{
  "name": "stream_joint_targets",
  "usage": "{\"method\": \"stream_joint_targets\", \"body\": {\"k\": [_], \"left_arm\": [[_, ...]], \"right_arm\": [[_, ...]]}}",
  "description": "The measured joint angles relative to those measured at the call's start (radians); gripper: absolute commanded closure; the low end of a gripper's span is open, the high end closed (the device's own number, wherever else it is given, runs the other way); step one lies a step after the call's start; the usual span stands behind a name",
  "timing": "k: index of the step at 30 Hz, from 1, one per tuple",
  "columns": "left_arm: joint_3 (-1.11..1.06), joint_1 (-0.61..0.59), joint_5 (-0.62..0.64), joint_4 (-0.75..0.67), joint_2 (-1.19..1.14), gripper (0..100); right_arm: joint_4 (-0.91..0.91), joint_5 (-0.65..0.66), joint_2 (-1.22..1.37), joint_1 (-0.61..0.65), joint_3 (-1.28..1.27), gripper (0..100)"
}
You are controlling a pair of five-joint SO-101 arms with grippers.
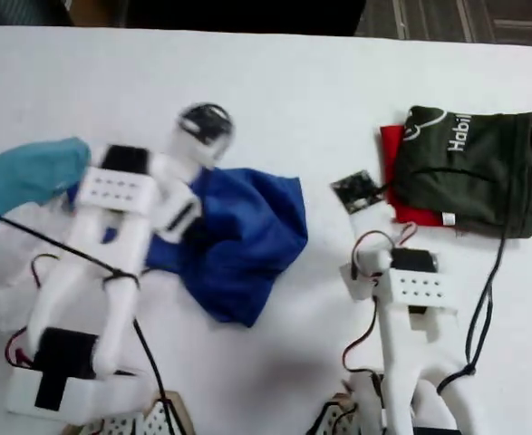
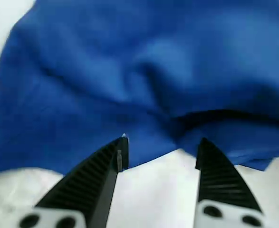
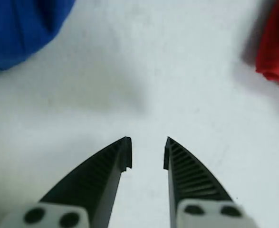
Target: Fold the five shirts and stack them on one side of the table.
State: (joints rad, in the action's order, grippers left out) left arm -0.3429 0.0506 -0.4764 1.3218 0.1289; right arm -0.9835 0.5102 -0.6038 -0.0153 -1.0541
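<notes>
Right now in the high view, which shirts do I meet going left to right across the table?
teal shirt → blue shirt → red shirt → dark green shirt, which lies on the red one.

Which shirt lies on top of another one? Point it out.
The dark green shirt: it lies folded on top of the red shirt on the right, whereas the blue shirt lies crumpled straight on the table.
</notes>
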Motion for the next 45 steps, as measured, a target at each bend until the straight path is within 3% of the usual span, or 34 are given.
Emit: {"method": "stream_joint_targets", "body": {"k": [6,10,12,14,18,22,30,32,35,40,45], "left_arm": [[-0.129,0.146,0.035,-0.083,0.0,75],[-0.199,0.176,0.038,-0.132,0.0,76],[-0.236,0.176,0.041,-0.153,0.0,83],[-0.269,0.176,0.041,-0.173,0.0,97],[-0.311,0.172,0.038,-0.209,0.0,98],[-0.31,0.063,0.038,-0.218,0.0,97],[-0.077,-0.411,0.037,-0.166,0.0,97],[-0.015,-0.43,-0.012,-0.095,0.002,97],[0.008,-0.361,-0.11,0.026,0.002,92],[0.008,-0.141,-0.17,0.176,0.002,71],[0.009,0.031,-0.17,0.215,0.002,73]], "right_arm": [[0.0,0.0,0.0,-0.072,0.0,87.5],[0.0,0.0,0.0,-0.074,0.0,87.5],[0.0,0.0,0.0,-0.074,0.0,87.5],[0.0,0.0,0.0,-0.074,0.0,87.5],[0.0,0.0,0.0,-0.074,0.0,87.5],[0.0,0.0,0.0,-0.074,0.0,87.5],[0.0,0.0,0.0,-0.074,0.0,87.5],[0.011,0.0,0.0,-0.074,0.0,87.5],[0.026,0.0,0.0,-0.074,0.0,87.3],[0.029,0.0,0.0,-0.072,0.0,87.2],[0.029,0.0,0.0,-0.075,0.0,87.4]]}}
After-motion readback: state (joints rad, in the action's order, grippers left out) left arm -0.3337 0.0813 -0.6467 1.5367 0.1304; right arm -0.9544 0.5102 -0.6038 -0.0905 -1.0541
